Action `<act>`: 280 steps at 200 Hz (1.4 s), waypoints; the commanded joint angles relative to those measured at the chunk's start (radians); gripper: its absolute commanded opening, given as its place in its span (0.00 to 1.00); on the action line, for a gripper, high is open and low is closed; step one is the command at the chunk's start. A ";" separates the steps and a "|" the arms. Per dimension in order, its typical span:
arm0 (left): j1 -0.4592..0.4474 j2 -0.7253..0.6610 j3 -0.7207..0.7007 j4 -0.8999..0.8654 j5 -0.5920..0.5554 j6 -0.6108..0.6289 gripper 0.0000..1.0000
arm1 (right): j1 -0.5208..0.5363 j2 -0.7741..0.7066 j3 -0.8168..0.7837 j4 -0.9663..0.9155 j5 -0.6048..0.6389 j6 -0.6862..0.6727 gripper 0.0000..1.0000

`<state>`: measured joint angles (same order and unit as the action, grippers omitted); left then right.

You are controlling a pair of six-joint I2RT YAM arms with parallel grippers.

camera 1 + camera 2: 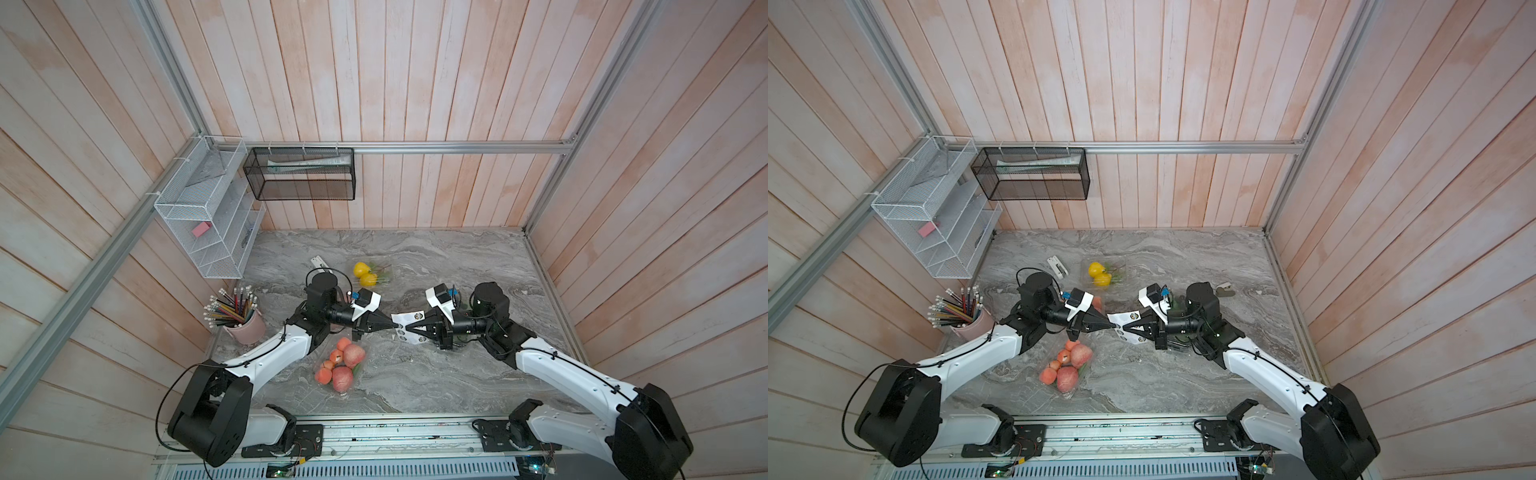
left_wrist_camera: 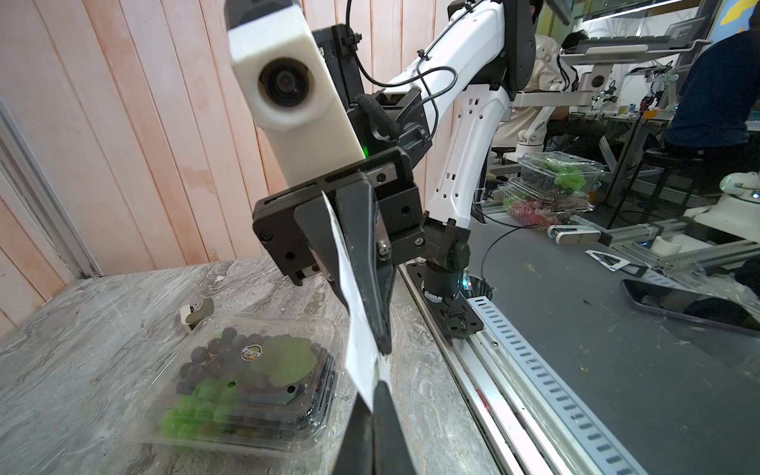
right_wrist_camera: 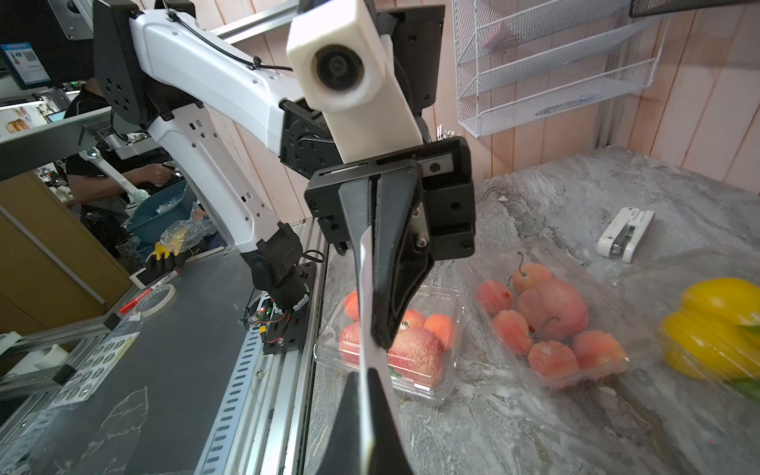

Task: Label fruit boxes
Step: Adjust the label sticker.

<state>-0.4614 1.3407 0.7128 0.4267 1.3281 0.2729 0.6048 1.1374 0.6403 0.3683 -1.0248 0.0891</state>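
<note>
Centre blocked: left gripper (image 1: pixel 392 326) and right gripper (image 1: pixel 407 330) meet tip to tip, both clamped on a white sticker sheet (image 1: pixel 405 319) above the grey marbled tabletop (image 1: pixel 436 382). Clear plastic box of red-orange apples (image 1: pixel 341 368) front, left of centre; second apple box (image 3: pixel 551 325) under left arm. Clear box of yellow fruit (image 1: pixel 368 274) and white stapler (image 1: pixel 319 262) further back. Pink cup of pencils (image 1: pixel 245 324) at left edge. Clear box of dark and green grapes (image 2: pixel 246 390) under right arm. Back right corner and front right strip open.

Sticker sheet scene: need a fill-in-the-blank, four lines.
Left pincer and right pincer both grip the ___.
The box with a sticker on its lid holds ___.
The pencils stand in a ___ cup.
The far box holds ___ fruit.
Missing: sheet; grapes; pink; yellow.
</note>
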 commanded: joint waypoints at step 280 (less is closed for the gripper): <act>-0.042 0.018 0.011 0.032 -0.025 -0.024 0.11 | -0.044 -0.072 -0.043 0.104 0.030 0.015 0.00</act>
<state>-0.4988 1.3556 0.7124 0.4568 1.3018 0.2501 0.5663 1.0592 0.6155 0.4347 -0.9863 0.0864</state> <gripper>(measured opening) 0.126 0.042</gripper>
